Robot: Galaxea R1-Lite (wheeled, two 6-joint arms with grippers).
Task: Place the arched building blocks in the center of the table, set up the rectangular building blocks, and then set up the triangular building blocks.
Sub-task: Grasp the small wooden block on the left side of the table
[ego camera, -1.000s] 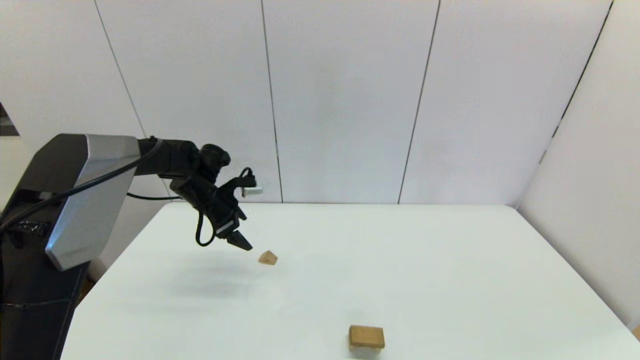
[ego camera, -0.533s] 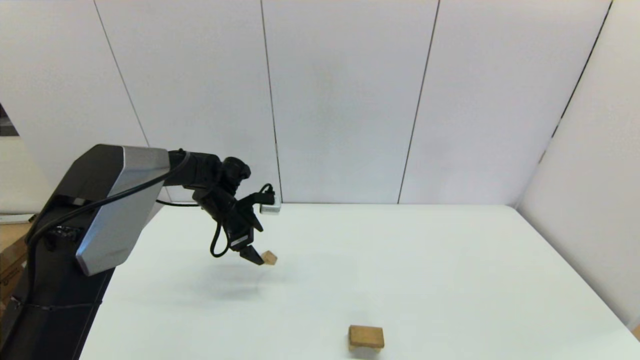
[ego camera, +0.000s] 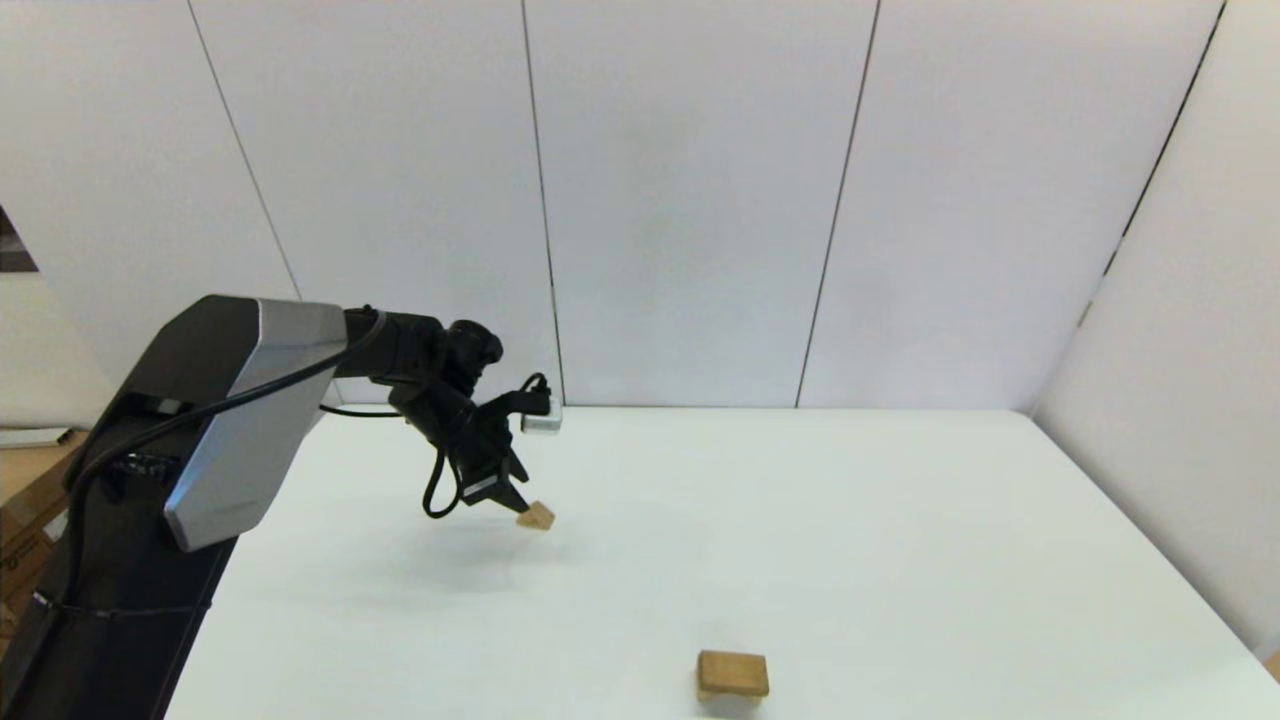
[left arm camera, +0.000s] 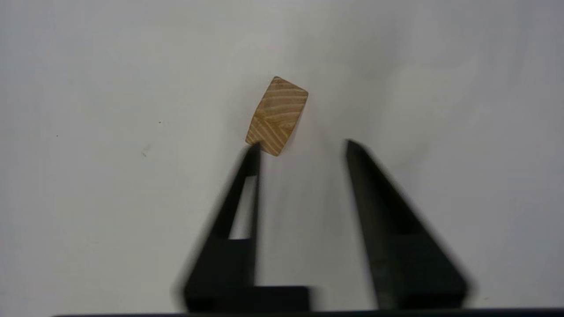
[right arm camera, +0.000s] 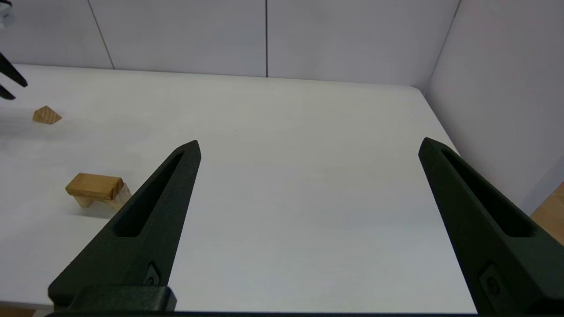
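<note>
The triangular building block (ego camera: 537, 516), a small tan wedge, lies on the white table (ego camera: 820, 520) left of the middle. My left gripper (ego camera: 512, 500) hangs just above it on its left side. In the left wrist view that gripper (left arm camera: 303, 145) is partly closed and the wedge (left arm camera: 277, 115) sits just beyond its fingertips, one tip by its near corner. Near the front edge the orange-brown rectangular building block (ego camera: 733, 671) lies flat on the pale arched building block (right arm camera: 120, 196). My right gripper (right arm camera: 309, 144) is open and empty above the table's near right part.
White wall panels close the table at the back and along the right. Bare tabletop (right arm camera: 286, 185) stretches between the stack and the right edge. The left gripper's fingertips (right arm camera: 11, 79) show in the right wrist view, beside the wedge (right arm camera: 46, 115).
My left arm has swung right and down, bringing its fingers from short of the wedge to just above and left of it. The wedge and the stack have not moved.
</note>
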